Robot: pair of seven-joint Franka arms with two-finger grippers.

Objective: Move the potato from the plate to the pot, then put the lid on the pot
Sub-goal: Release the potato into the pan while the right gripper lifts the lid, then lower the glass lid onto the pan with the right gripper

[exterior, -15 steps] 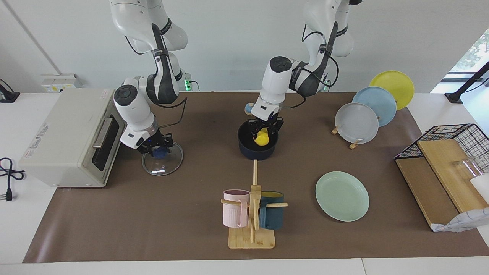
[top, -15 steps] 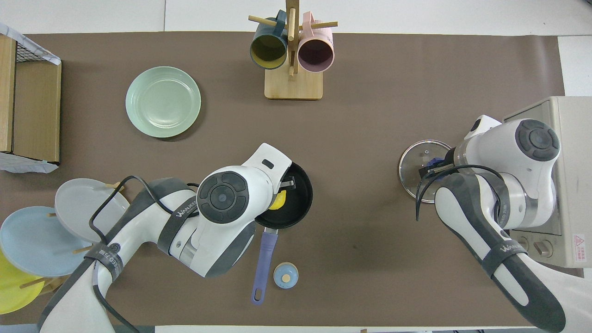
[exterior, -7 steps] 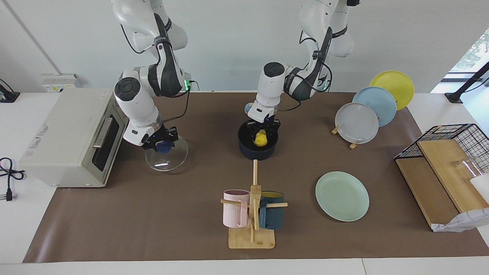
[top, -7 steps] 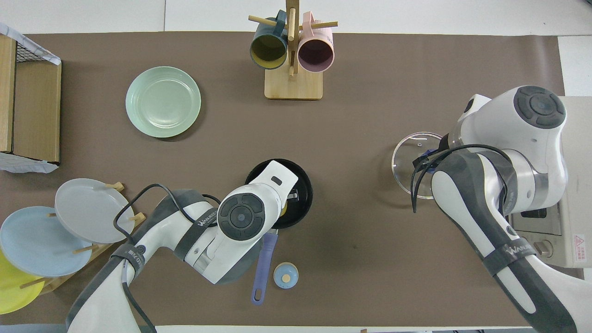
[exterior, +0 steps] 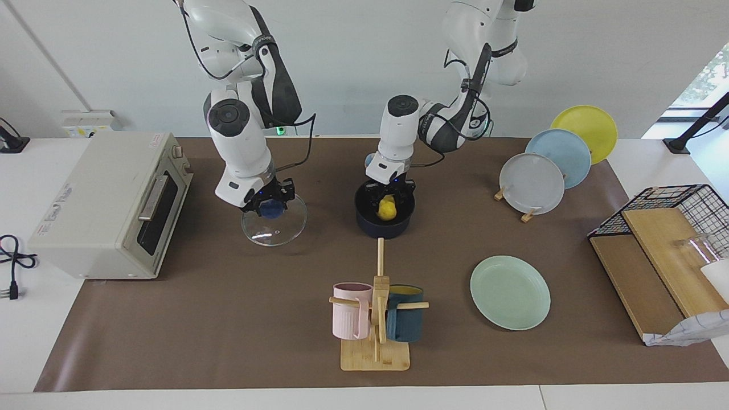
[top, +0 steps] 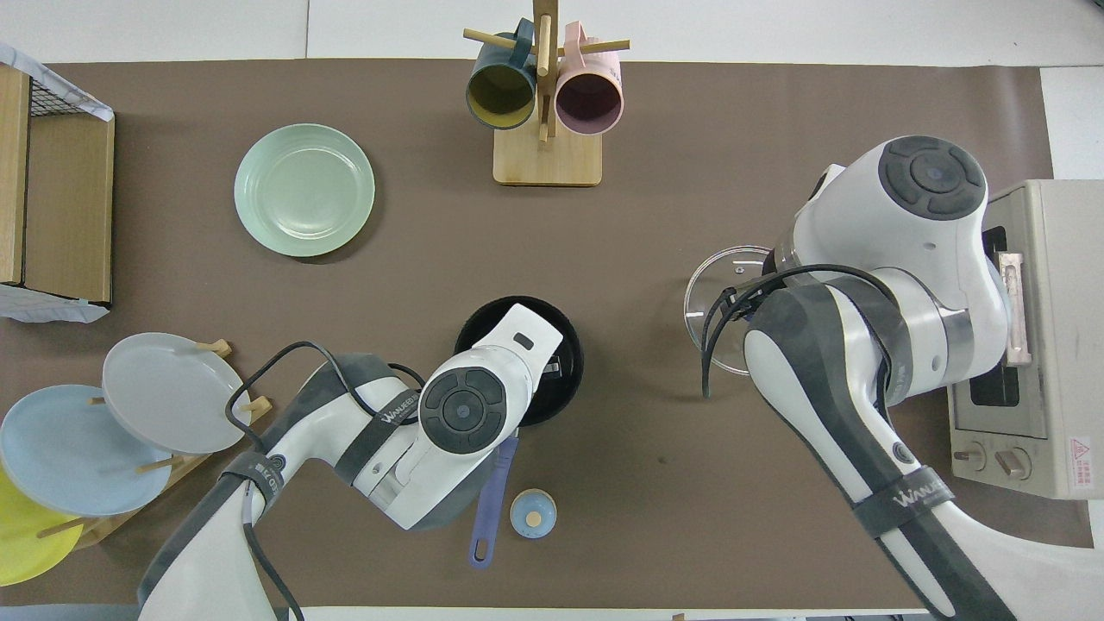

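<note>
The yellow potato (exterior: 387, 209) sits inside the dark navy pot (exterior: 387, 229) in the middle of the mat. My left gripper (exterior: 389, 199) hangs right over the potato, down at the pot's rim. In the overhead view the left wrist hides the potato; only the pot's rim (top: 567, 379) and blue handle (top: 488, 509) show. My right gripper (exterior: 267, 207) is shut on the blue knob of the glass lid (exterior: 274, 226). The lid hangs well above the mat between the oven and the pot, its edge (top: 711, 297) showing beside the right arm. The mint-green plate (exterior: 510, 291) lies bare.
A toaster oven (exterior: 108, 205) stands at the right arm's end. A wooden mug rack (exterior: 376, 319) with two mugs is farther out than the pot. Upright plates (exterior: 532, 182) and a wire basket (exterior: 678, 208) are at the left arm's end. A small blue bell (top: 533, 514) sits beside the pot handle.
My right gripper has lifted the lid off the mat and carried it away from the oven toward the pot. My left gripper has shifted slightly over the pot with the potato low inside.
</note>
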